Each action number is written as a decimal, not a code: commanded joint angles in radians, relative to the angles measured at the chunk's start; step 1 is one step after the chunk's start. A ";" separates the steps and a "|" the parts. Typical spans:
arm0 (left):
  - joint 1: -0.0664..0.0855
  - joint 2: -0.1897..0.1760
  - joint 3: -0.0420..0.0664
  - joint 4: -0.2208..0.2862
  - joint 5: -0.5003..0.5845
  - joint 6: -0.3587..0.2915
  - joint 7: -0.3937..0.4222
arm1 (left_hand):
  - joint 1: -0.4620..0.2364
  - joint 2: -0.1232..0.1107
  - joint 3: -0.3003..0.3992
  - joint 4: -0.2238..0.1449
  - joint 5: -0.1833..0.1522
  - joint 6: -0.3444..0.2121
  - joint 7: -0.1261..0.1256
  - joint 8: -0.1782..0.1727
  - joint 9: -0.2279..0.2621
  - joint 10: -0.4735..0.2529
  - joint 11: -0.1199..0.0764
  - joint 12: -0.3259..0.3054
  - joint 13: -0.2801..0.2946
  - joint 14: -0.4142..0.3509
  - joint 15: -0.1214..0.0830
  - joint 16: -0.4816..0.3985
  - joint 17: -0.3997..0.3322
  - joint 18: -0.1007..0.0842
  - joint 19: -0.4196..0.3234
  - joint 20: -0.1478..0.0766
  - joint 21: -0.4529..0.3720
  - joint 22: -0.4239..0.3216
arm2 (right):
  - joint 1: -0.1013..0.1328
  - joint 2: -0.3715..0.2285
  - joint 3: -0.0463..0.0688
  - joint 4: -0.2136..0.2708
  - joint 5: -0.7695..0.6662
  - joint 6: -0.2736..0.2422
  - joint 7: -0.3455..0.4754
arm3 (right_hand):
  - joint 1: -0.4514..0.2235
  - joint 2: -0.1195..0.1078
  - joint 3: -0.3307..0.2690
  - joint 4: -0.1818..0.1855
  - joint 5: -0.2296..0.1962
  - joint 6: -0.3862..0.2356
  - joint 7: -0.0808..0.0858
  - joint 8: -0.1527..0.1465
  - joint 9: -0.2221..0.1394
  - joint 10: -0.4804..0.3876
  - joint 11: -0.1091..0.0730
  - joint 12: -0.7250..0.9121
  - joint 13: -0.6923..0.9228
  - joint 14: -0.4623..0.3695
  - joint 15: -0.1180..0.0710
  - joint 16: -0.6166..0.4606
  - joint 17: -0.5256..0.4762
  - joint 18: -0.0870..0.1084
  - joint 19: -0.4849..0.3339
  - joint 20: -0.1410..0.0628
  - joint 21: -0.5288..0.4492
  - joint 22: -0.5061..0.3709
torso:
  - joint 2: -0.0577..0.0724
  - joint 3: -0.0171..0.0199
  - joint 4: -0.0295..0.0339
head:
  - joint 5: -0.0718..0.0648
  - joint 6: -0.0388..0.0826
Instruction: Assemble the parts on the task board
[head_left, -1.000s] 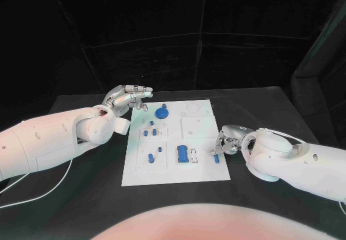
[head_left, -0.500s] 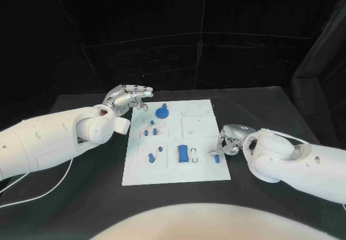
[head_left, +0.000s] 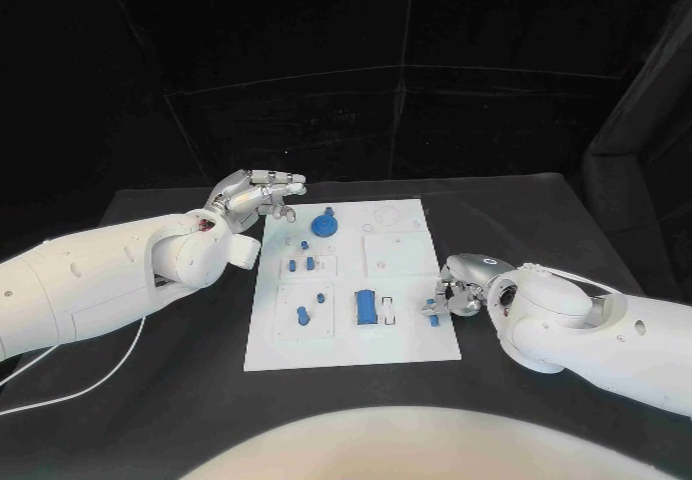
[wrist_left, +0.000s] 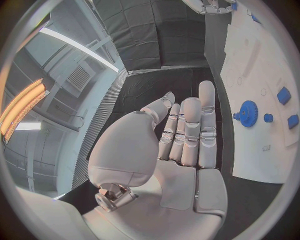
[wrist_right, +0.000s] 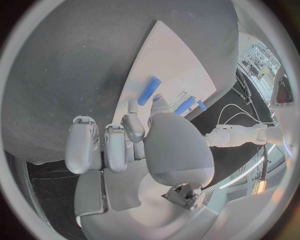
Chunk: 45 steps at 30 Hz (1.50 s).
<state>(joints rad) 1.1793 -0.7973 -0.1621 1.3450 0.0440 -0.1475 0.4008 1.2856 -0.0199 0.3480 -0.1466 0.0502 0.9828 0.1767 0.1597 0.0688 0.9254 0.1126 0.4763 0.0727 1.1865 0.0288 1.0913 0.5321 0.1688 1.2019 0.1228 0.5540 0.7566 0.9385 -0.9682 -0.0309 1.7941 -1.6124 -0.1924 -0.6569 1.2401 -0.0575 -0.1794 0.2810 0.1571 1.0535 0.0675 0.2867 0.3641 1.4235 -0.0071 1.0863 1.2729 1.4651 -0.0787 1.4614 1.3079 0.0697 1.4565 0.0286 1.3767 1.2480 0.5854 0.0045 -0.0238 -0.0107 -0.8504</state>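
Two hands at the task board, parts spread across it.

Head view: task board (head_left: 353, 340) flat in the middle of the black table (head_left: 548, 215). Left hand (head_left: 257, 193) raised just off the board's far left corner, fingers loosely apart, holding nothing. Near it on the board, a blue gear (head_left: 326, 226); nearer the robot, a blue block (head_left: 366, 306) and small blue pegs. Right hand (head_left: 451, 292) low at the board's right edge, fingers curled down beside a small blue pin (head_left: 431, 317); cannot tell whether gripped.

Left wrist view: left hand (wrist_left: 181, 142) flat, fingers straight and near together, empty; gear (wrist_left: 248, 113) on the board beyond.

Right wrist view: right hand (wrist_right: 134, 145) with fingers bent, tips near a blue pin (wrist_right: 149, 90) lying on the board; contact unclear.
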 joint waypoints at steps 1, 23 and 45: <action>0.001 -0.001 0.001 0.003 -0.003 0.011 0.003 | -0.006 -0.005 -0.006 -0.002 -0.001 -0.007 0.002 0.006 0.000 -0.006 0.000 0.001 -0.001 -0.008 -0.002 -0.002 -0.002 0.012 -0.008 0.001 -0.004 -0.002 | -0.008 0.000 -0.002 0.004 0.005 0.029 0.001 | 0.018 0.002 0.004 -0.007 0.008 0.008 -0.001 0.000 -0.001 -0.001 -0.003 -0.003 0.001 0.071 0.001 -0.004 0.092 -0.002 -0.002 0.002 -0.003 0.000 | 0.001 0.0007 0.0002 | 0.001 -0.001; 0.002 -0.003 0.001 0.003 -0.003 0.010 0.003 | -0.008 -0.004 -0.007 -0.001 -0.001 -0.008 0.003 0.006 0.000 -0.007 0.001 0.002 -0.001 -0.008 -0.001 -0.002 -0.002 0.012 -0.009 0.001 -0.004 -0.002 | -0.016 0.024 -0.002 0.005 -0.005 0.051 0.001 | 0.321 0.112 0.178 -0.190 -0.096 0.013 0.002 -0.023 -0.008 -0.014 -0.007 -0.010 0.003 0.074 -0.004 0.007 0.112 -0.006 0.003 -0.006 0.006 0.019 | 0.001 0.0008 0.0006 | -0.001 0.002; 0.002 -0.004 0.001 0.005 -0.003 0.011 -0.001 | -0.008 -0.004 -0.008 -0.001 -0.001 -0.008 0.003 0.006 0.000 -0.008 0.001 0.003 -0.001 -0.009 -0.001 -0.001 -0.002 0.012 -0.009 0.002 -0.004 -0.002 | -0.016 0.042 -0.002 -0.001 -0.023 0.064 -0.003 | 0.128 -0.036 0.456 -0.193 0.114 0.033 0.010 -0.088 -0.046 -0.013 -0.001 -0.016 -0.003 0.076 0.004 0.012 0.125 -0.007 0.005 0.003 0.013 0.033 | -0.001 0.0007 0.0011 | 0.002 -0.002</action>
<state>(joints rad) 1.1793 -0.8016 -0.1621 1.3477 0.0439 -0.1474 0.3962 1.2855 -0.0198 0.3455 -0.1492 0.0502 0.9792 0.1803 0.1597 0.0688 0.9254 0.1126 0.4763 0.0728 1.1865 0.0288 1.0913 0.5311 0.1687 1.1992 0.1255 0.5540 0.7553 0.9324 -0.9289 -0.0235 1.7980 -1.6411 -0.1742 -0.6492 1.3776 -0.0931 0.2676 0.0884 0.2672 1.0785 0.0768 0.2023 0.3188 1.4041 -0.0053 1.0655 1.2684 1.4709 -0.0733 1.4691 1.3075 0.0697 1.4566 0.0286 1.3861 1.2798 0.5858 0.0059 -0.0228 -0.0094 -0.8522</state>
